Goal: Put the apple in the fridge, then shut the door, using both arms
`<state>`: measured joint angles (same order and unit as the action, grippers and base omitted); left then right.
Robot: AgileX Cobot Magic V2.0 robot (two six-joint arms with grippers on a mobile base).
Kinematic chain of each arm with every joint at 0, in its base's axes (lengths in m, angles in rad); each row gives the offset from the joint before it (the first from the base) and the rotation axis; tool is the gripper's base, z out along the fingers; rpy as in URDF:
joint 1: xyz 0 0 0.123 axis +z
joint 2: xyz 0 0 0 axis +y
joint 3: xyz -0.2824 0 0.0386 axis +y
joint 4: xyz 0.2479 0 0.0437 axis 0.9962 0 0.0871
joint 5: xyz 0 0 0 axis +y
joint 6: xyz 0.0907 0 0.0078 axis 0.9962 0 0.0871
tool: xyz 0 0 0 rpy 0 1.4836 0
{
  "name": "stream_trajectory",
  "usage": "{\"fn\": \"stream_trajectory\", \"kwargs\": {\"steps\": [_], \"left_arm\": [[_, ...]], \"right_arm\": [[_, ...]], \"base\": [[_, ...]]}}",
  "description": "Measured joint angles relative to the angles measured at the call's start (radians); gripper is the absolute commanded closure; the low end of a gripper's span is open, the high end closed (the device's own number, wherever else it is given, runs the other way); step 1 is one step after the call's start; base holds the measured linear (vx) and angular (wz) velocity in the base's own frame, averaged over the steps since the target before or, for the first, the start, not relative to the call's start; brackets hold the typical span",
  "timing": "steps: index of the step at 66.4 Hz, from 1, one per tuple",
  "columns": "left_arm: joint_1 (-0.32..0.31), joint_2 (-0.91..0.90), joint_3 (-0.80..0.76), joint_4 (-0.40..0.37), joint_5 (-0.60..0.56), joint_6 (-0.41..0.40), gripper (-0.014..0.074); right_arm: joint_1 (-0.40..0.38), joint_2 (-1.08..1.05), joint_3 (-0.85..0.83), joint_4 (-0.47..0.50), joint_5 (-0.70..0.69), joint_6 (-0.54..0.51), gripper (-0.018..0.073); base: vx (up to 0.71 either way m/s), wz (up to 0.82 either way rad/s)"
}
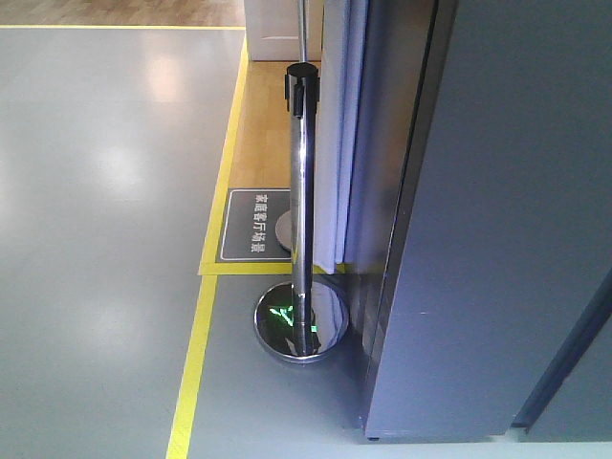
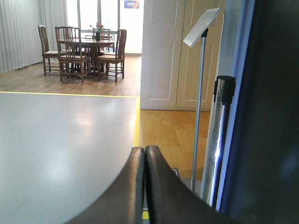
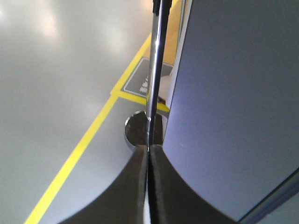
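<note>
At the bottom of the left wrist view, the left gripper (image 2: 145, 156) is clenched, its two black fingers pressed together with nothing between them; at the bottom of the right wrist view, the right gripper (image 3: 149, 154) is likewise clenched and empty. Just beyond the right gripper, filling the right half of that frame, stands a flat dark grey panel of the fridge (image 3: 233, 102), seen from outside; whether this face is the door or the side wall cannot be told, and no white interior shows in any view. The apple appears in none of the three views, so its place cannot be given. Left of the panel, a chrome barrier post (image 1: 302, 220) rises from a round mirrored base (image 1: 297, 325) on the grey floor (image 1: 105, 210), beside a yellow floor line (image 1: 196, 354) and a dark floor sign (image 1: 256, 225). Farther off, in the upper left of the left wrist view, a dining table (image 2: 91, 43) with wooden chairs (image 2: 71, 53) stands on a wood floor, with white panelled doors (image 2: 163, 51) and a tilted sign stand (image 2: 202, 28) to their right. By judgement, the apple would be light, firm and smooth-skinned, prone to bruise under a hard squeeze and best held across its widest part, while the door would be tall, stiff and heavier, best pushed flat on its outer face near the free edge
</note>
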<state>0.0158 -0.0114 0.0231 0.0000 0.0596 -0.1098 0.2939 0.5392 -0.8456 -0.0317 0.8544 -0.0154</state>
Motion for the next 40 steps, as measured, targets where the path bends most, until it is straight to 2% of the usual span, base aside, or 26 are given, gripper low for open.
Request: {"fn": "stream_trajectory", "kwargs": {"steps": [8,19,31,40], "left_arm": [[0.0,0.0,0.0,0.0,-0.001,0.0,0.0602],[0.0,0.0,0.0,0.0,-0.001,0.0,0.0602],[0.0,0.0,0.0,0.0,-0.001,0.0,0.0602],[0.0,0.0,0.0,0.0,-0.001,0.0,0.0602]], "right_arm": [[-0.111,-0.109,0.186,0.003,-0.171,0.0,0.0561],[-0.232,-0.304,0.519,0.013,-0.525,0.004,0.0561],[-0.266,-0.494,0.801,0.02,-0.794,0.015,0.0561],[-0.266,-0.547,0.871,0.02,-0.838,0.015,0.0561]], "base": [[0.0,0.0],[0.0,0.0],[0.0,0.0],[0.0,0.0]]}}
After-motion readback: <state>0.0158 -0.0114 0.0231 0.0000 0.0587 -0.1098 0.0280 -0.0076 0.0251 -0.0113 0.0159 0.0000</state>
